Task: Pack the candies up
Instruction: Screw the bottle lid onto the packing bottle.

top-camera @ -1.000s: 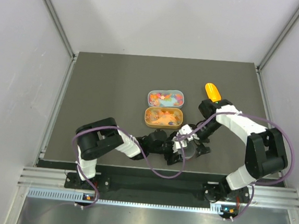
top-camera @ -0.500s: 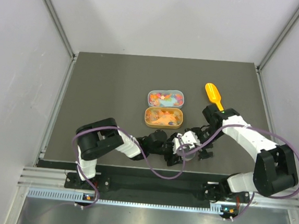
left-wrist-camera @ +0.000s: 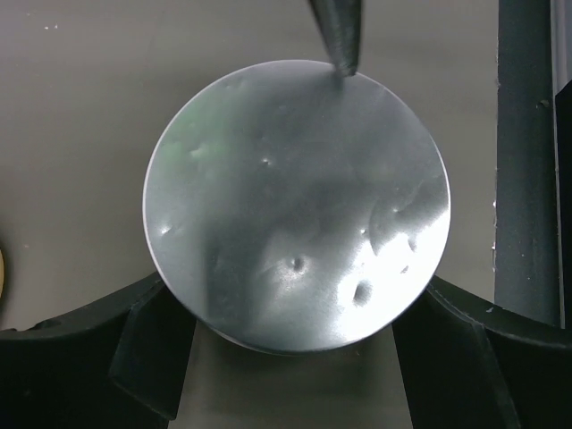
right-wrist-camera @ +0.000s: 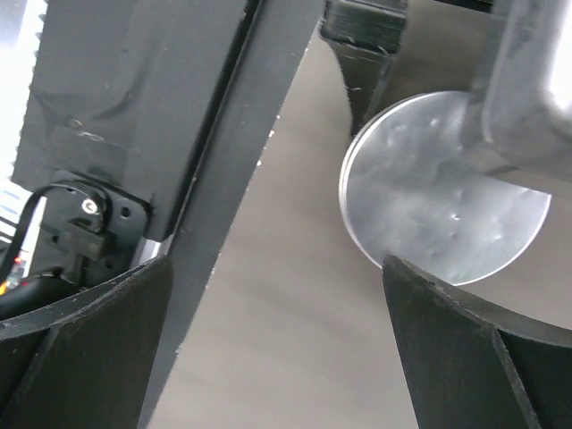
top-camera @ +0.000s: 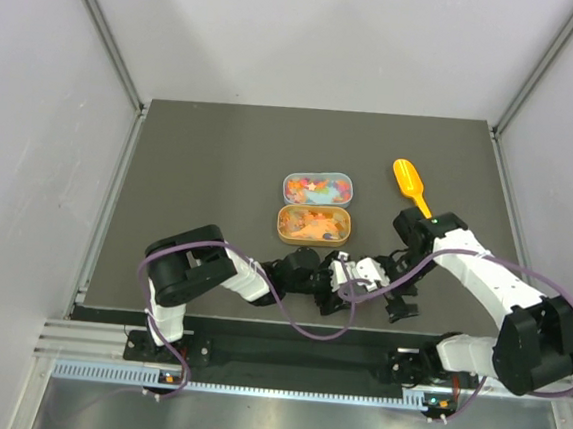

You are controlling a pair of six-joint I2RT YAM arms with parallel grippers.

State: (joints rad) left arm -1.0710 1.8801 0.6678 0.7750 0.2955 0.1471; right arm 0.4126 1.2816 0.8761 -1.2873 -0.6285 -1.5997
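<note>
One dark desk (top-camera: 200,167) beneath everything. Toward its middle, two lidless rounded tins side by side, touching or nearly so: a silver tin (top-camera: 286,185) on the far side, a gold tin (top-camera: 280,222) on the near side. Between those tins and the right edge, an orange scoop (top-camera: 407,178), lying loose with its handle toward the near-right corner, well apart from both pincers.

Judged somewhere past halfway. No loose sweets visible on the desk and both tins loaded, yet neither closed and nothing sealed. Left to do, most likely: covering or closing up, perhaps more sorting.

Close to the near edge, just on the near side of the gold tin, the left pincer (left-wrist-camera: 295,286). Set wide and clamped across a round metal disc (left-wrist-camera: 295,206), one finger against each side of its rim. Shiny, dented, possibly a lid; cannot tell for what, given the tins' oblong shape.

Just toward the right edge from there, the right pincer (right-wrist-camera: 277,268). Spread fully wide, gripping nothing, only bare desk between its fingers, with the disc just beyond them.

Smallest of all, the candies (top-camera: 317,186): a multicoloured heap in the silver tin, a mostly orange load in the gold one.
</note>
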